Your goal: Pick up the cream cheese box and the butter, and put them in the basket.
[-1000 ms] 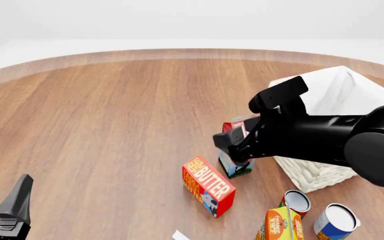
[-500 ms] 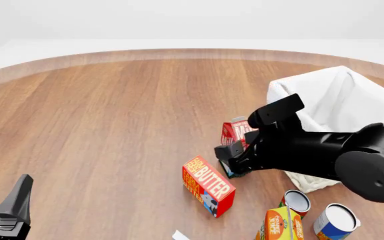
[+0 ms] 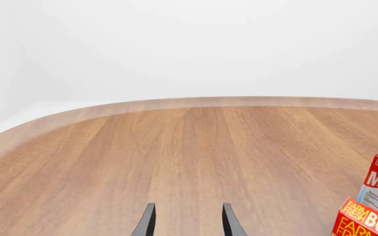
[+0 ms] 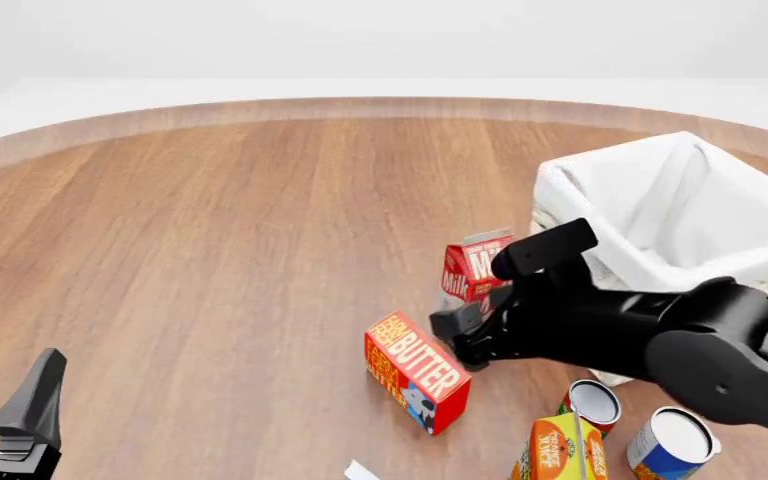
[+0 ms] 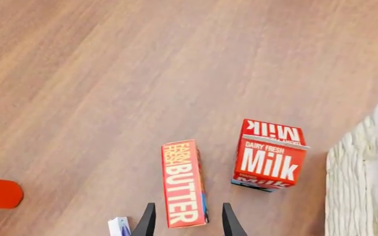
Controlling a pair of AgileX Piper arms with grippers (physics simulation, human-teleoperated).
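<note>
Your left hand (image 4: 24, 420) sits low at the near left edge of the counter (image 4: 224, 250), fingers spread and holding nothing, well apart from everything else. Moving right, the butter (image 4: 418, 370) lies on the counter. A sliver of white and blue at the counter's near edge (image 4: 360, 470) may be the cream cheese box; you cannot tell for sure. Your right hand (image 5: 185, 219) hovers over the butter, fingers apart on either side of it, not closed on it. The milk carton (image 4: 475, 268) stands just behind. Farthest right, the basket (image 4: 678, 210) rests beyond your right arm, with cans (image 4: 671, 440) and an orange carton (image 4: 560, 450) in front of it.
</note>
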